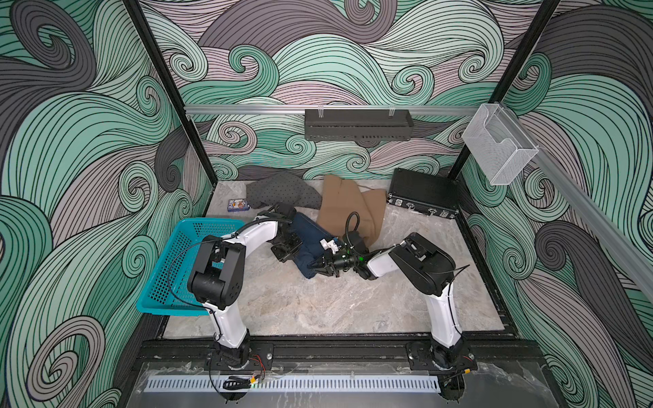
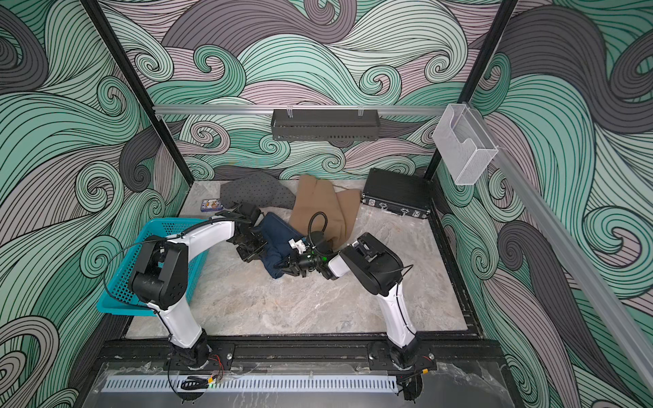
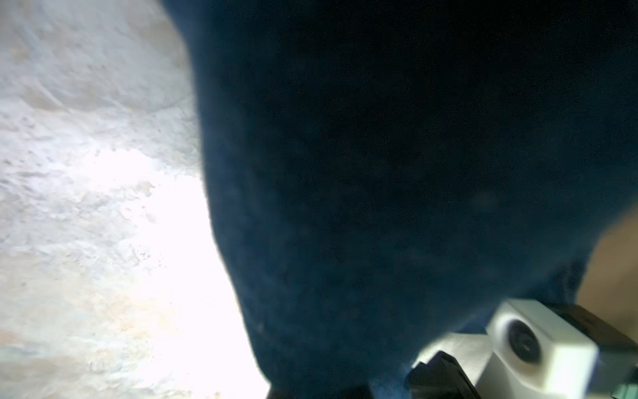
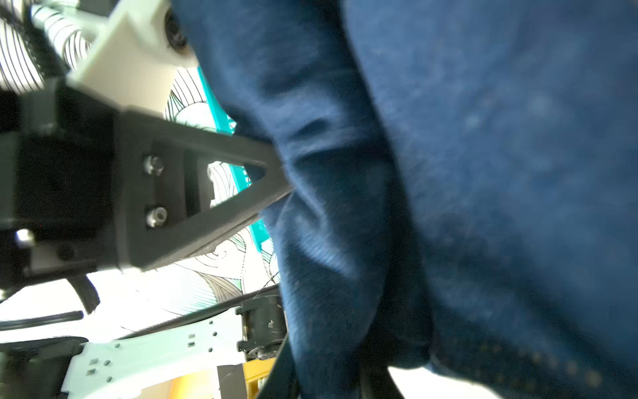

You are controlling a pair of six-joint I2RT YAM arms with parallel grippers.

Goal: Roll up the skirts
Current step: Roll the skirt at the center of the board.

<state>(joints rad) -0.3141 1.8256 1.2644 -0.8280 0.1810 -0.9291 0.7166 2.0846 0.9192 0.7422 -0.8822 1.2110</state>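
Cloth sits between the two grippers. The left gripper is pinched tight on an edge of the blue denim skirt. From the other side the right gripper pokes into the same skirt; I cannot tell if its fingers hold it. Bare table spreads wide on the near side of the fingers. Just past them the tan skirt lies against the denim, with the dotted grey skirt beside it. A teal basket sits to the left of the left fingers, a black case far past the right ones.
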